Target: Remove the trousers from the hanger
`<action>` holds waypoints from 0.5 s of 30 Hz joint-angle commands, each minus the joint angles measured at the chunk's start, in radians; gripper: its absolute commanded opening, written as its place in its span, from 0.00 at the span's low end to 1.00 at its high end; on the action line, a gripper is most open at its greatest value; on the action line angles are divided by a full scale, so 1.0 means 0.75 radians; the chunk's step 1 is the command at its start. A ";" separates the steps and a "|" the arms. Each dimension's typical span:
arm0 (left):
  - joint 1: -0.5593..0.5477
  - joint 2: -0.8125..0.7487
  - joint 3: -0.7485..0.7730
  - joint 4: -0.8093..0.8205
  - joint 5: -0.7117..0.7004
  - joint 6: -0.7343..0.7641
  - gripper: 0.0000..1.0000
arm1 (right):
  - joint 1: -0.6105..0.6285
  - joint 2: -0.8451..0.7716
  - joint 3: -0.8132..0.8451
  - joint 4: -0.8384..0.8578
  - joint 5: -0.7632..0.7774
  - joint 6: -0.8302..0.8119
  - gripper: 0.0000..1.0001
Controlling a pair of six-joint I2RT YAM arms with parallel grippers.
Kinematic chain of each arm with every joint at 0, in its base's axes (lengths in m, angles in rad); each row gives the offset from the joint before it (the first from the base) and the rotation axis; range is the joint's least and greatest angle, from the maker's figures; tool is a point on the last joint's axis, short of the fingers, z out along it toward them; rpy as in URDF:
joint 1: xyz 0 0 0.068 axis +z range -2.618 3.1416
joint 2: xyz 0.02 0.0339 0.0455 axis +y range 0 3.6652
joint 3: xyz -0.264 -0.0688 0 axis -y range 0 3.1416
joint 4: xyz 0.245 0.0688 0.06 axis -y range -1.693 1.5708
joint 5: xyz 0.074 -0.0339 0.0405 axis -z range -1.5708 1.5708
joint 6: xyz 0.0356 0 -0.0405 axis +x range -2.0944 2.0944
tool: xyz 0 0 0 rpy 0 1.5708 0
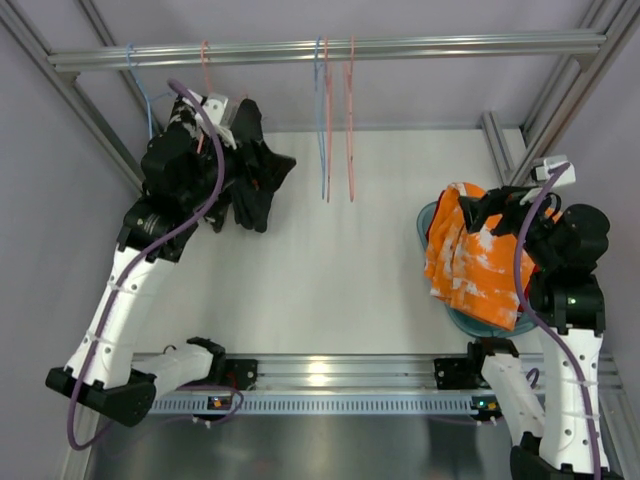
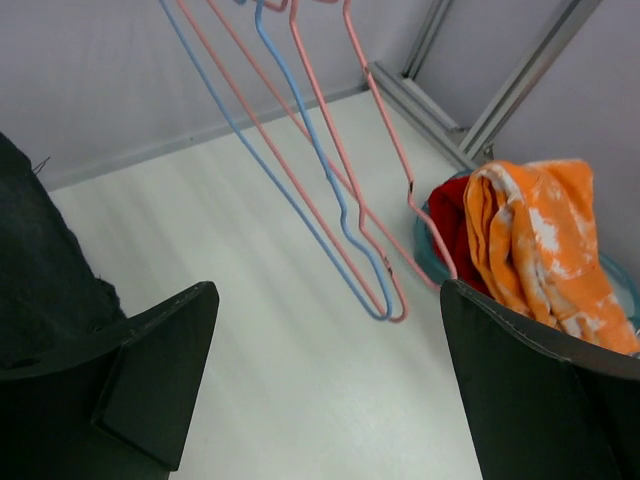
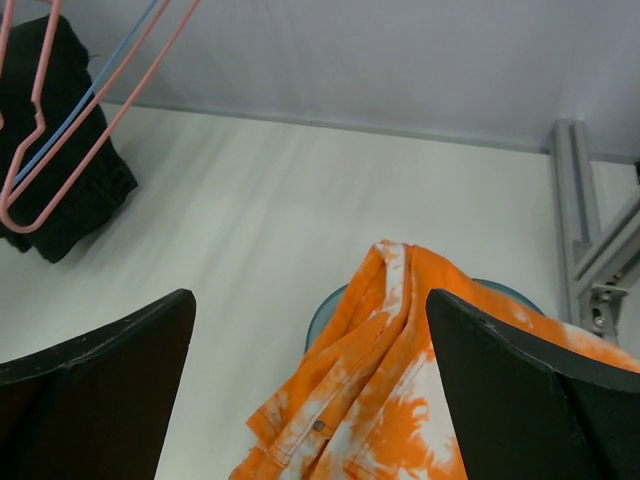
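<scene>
The orange trousers [image 1: 468, 255] lie draped over the rim of a teal basin [image 1: 483, 326] at the table's right. The red trousers [image 2: 453, 222] sit inside it, mostly covered. Right gripper [image 3: 310, 300]: jaws fully apart, holding nothing, above the orange cloth, arm folded at the elbow. Left gripper [image 2: 325, 300]: jaws fully apart, holding nothing, arm raised toward the rail [image 1: 330, 47]. A black garment [image 2: 40, 270] appears to touch one finger's outer side. Wire hangers [image 2: 345, 215] hang from the rail
</scene>
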 commanded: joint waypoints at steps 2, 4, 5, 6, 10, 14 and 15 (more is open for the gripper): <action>0.018 -0.099 -0.029 -0.297 0.051 0.251 0.99 | 0.003 0.004 -0.068 0.052 -0.228 0.027 0.99; 0.018 -0.120 -0.060 -0.386 -0.009 0.274 0.99 | 0.005 0.004 -0.095 0.033 -0.288 0.019 0.99; 0.018 -0.142 -0.078 -0.465 -0.059 0.262 0.99 | 0.003 0.004 -0.103 0.009 -0.349 0.000 0.99; 0.018 -0.158 -0.099 -0.496 -0.100 0.254 0.99 | 0.005 0.004 -0.113 -0.003 -0.380 -0.006 0.99; 0.018 -0.261 -0.229 -0.572 -0.245 0.264 0.99 | 0.003 -0.010 -0.164 -0.061 -0.484 -0.014 0.99; 0.020 -0.347 -0.287 -0.593 -0.284 0.268 0.99 | 0.005 -0.059 -0.183 -0.085 -0.558 -0.016 0.99; 0.020 -0.365 -0.297 -0.595 -0.290 0.266 0.98 | 0.005 -0.068 -0.185 -0.095 -0.566 -0.014 0.99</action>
